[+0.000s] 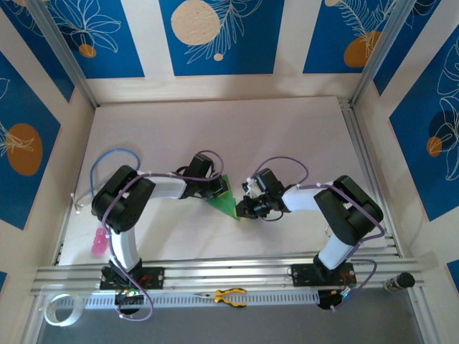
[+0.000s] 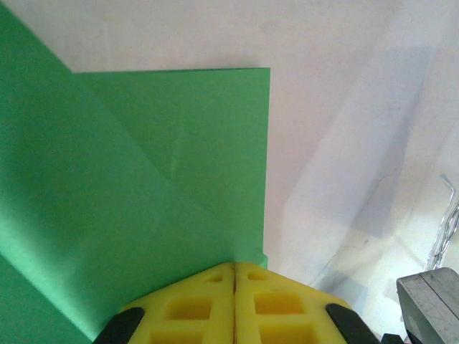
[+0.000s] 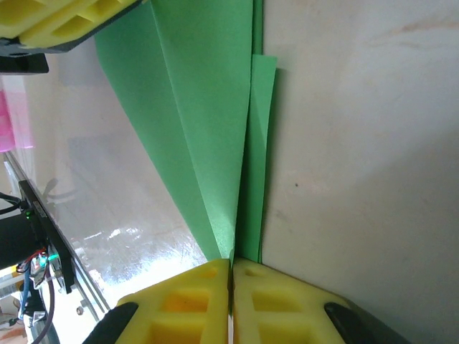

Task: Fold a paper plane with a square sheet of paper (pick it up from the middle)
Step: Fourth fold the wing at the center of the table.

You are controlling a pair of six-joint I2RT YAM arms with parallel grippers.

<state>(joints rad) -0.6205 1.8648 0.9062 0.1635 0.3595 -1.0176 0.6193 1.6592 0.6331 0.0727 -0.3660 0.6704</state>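
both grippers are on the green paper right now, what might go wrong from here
1. The left gripper is shut and the right gripper not quite shut on the thin green paper from opposite sides; pulling apart could tear it or slip it free.
2. In the right wrist view the folded layers fan apart rather than lying flat, so pressing now might set a crooked crease.

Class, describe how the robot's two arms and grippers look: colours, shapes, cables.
The left arm and right arm: black joints, white links, looping purple cables; a blue cable by the left. The left gripper and right gripper: blocky yellow fingers with moulded recesses.
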